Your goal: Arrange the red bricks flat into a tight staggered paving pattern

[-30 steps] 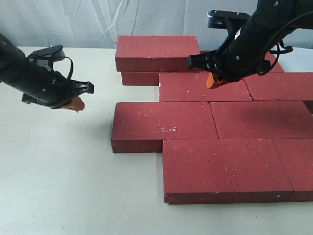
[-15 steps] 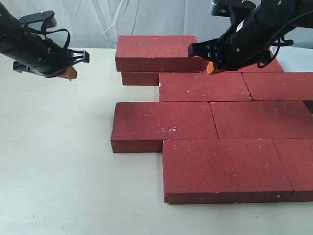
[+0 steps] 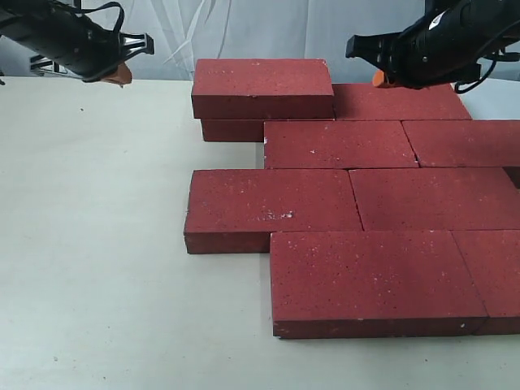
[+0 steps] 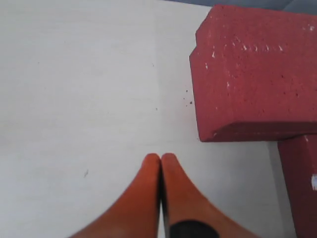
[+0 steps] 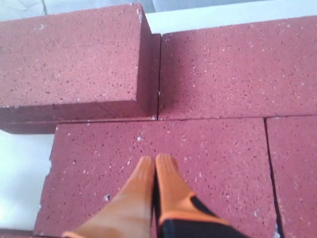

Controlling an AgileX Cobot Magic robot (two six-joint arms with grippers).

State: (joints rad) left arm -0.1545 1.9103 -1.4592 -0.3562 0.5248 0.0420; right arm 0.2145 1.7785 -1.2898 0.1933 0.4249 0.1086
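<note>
- The dark red, white-flecked rectangular paver bricks (image 3: 272,203) lie flat on the pale table (image 3: 97,244). They fill it from the centre out towards 3 o'clock in offset rows with close joints.
- One is off pattern: the raised brick (image 3: 262,80) at 12 o'clock rests on top of a lower brick (image 3: 231,130), whose edge peeps out on its 6 o'clock side.
- The raised brick's long axis runs 9-to-3 across the table, parallel to the rows.
- The orange-tipped left gripper (image 3: 120,75) hangs above bare table at about 10 o'clock, clenched on nothing. The raised brick lies towards its 3 o'clock, well apart.
- The right gripper (image 3: 379,78) hovers over the back row at about 1 o'clock, likewise clenched and empty. The raised brick's end is near it, towards its 9 o'clock.
- To my eye the right arm is the nearer, but shifting the raised brick looks like a job for both arms, one at each end, pressing it between their shut grippers.
</note>
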